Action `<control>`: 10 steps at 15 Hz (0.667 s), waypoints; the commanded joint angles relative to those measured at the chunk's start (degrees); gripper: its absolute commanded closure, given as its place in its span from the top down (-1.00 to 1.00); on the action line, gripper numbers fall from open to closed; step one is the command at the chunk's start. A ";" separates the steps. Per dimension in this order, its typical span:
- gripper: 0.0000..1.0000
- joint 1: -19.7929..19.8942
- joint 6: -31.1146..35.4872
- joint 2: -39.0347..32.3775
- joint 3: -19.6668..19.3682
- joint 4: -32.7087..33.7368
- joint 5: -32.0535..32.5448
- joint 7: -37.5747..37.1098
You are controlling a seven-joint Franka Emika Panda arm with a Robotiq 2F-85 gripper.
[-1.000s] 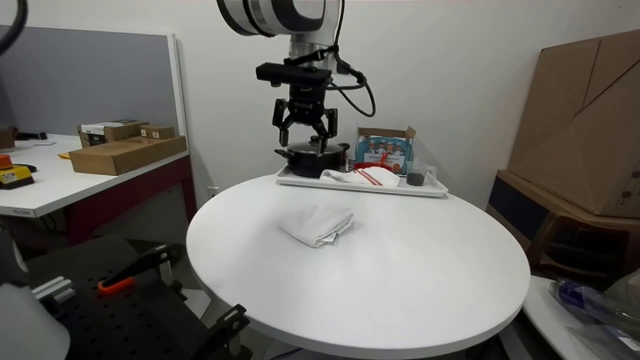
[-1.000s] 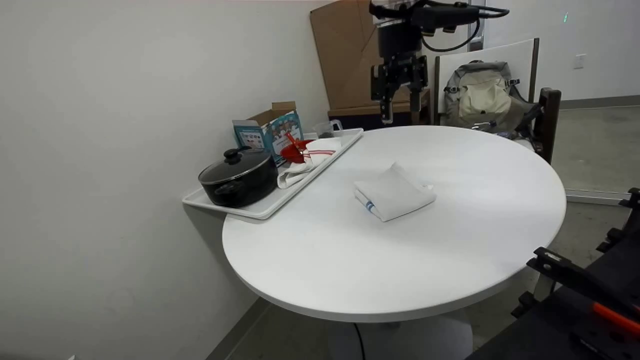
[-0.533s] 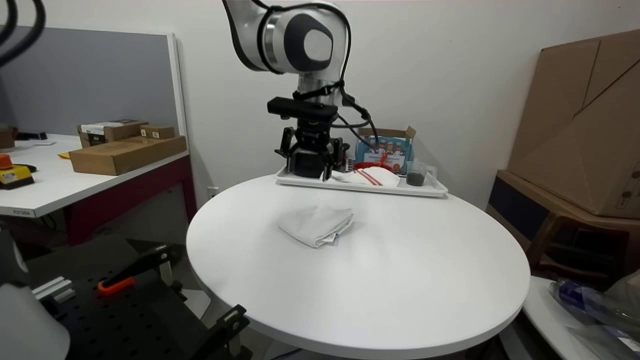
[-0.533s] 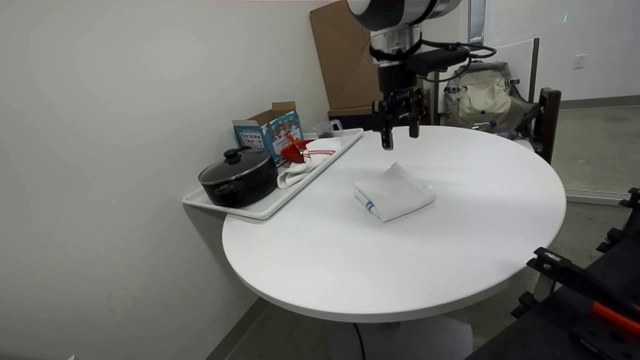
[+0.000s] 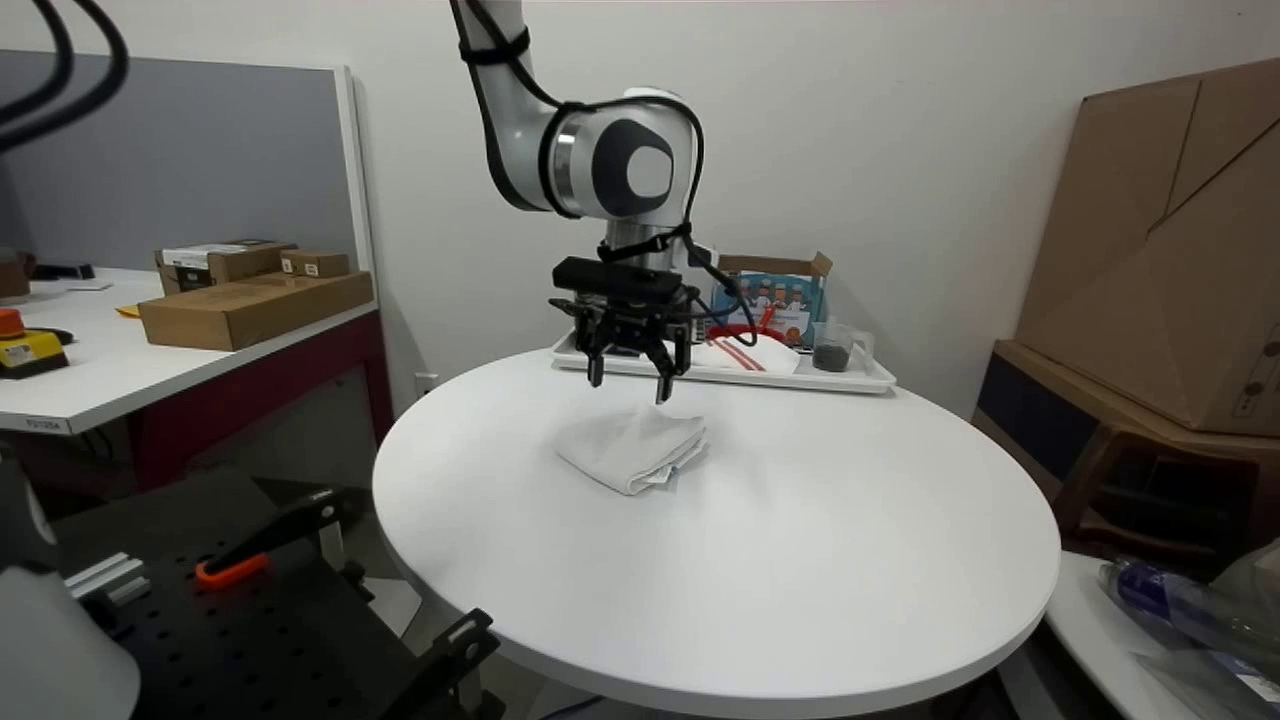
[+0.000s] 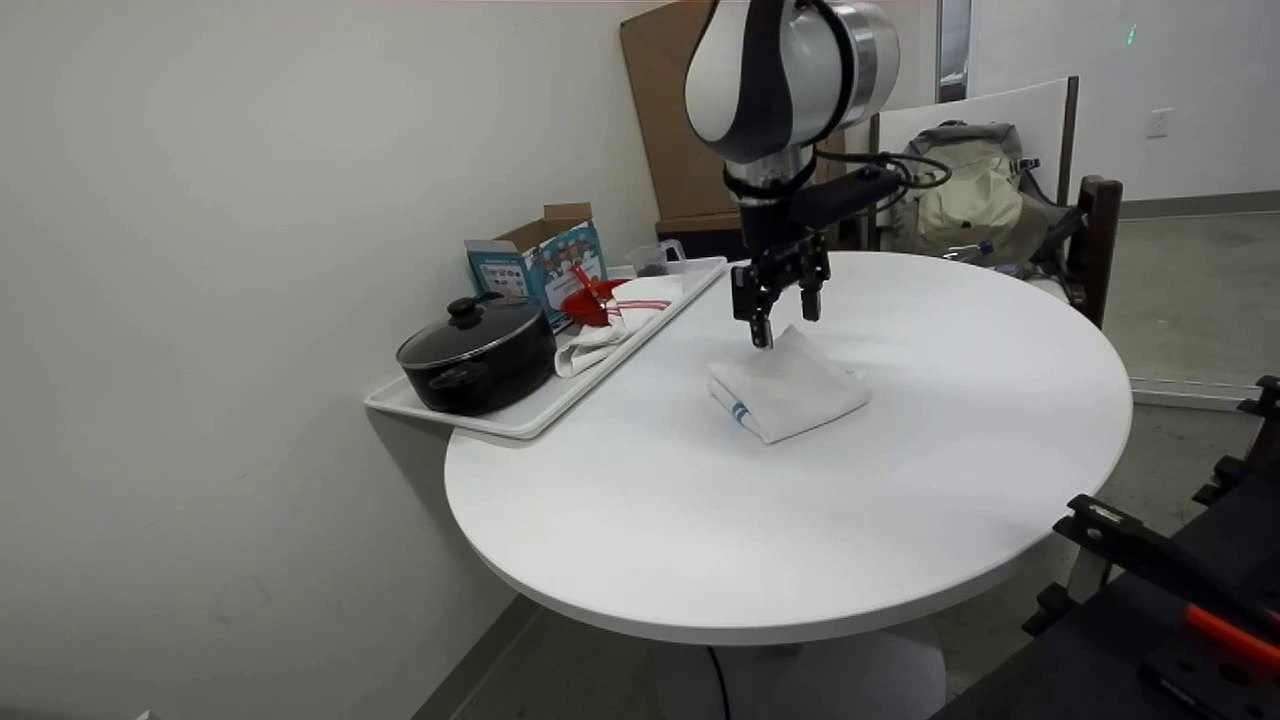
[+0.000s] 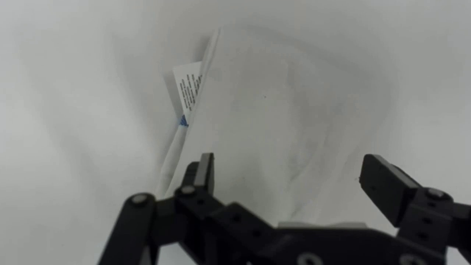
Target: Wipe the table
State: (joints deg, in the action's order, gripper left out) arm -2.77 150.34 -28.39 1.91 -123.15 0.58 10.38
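The round white table (image 5: 820, 560) fills the middle of both exterior views (image 6: 800, 540). A folded white cloth (image 5: 632, 452) lies flat on it; its blue stripe shows in an exterior view (image 6: 790, 395). In the wrist view the cloth (image 7: 254, 103) lies beneath the fingers, with a printed tag and a bit of blue at its left edge. My gripper (image 5: 630, 390) points down over the far part of the cloth; it also shows in an exterior view (image 6: 786, 330). In the wrist view the gripper (image 7: 289, 158) is open and empty, its fingers wide apart. No fingertip touches the cloth.
A white tray (image 6: 530, 425) at the table's wall-side edge bears a black lidded pot (image 6: 480, 350), a red bowl (image 6: 588, 305), a red-striped towel (image 6: 640, 305), a blue box (image 6: 570, 265) and a clear cup (image 5: 835, 350). A black perforated platform (image 5: 200, 640) stands beside the table.
My gripper has come down from high above the table to just over the cloth, staying open. The cloth and the things on the tray have not moved.
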 commanded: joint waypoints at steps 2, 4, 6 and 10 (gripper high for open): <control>1.00 -3.34 4.20 -5.95 -2.70 4.50 5.32 -7.45; 1.00 -4.45 5.99 -7.38 -3.42 5.17 6.45 -9.48; 1.00 -5.79 7.60 -8.74 -4.53 5.78 7.39 -11.34; 0.48 -6.97 10.25 -11.38 -5.74 6.72 7.39 -13.27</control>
State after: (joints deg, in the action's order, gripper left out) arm -8.52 158.34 -37.27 -2.45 -118.20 6.70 -0.20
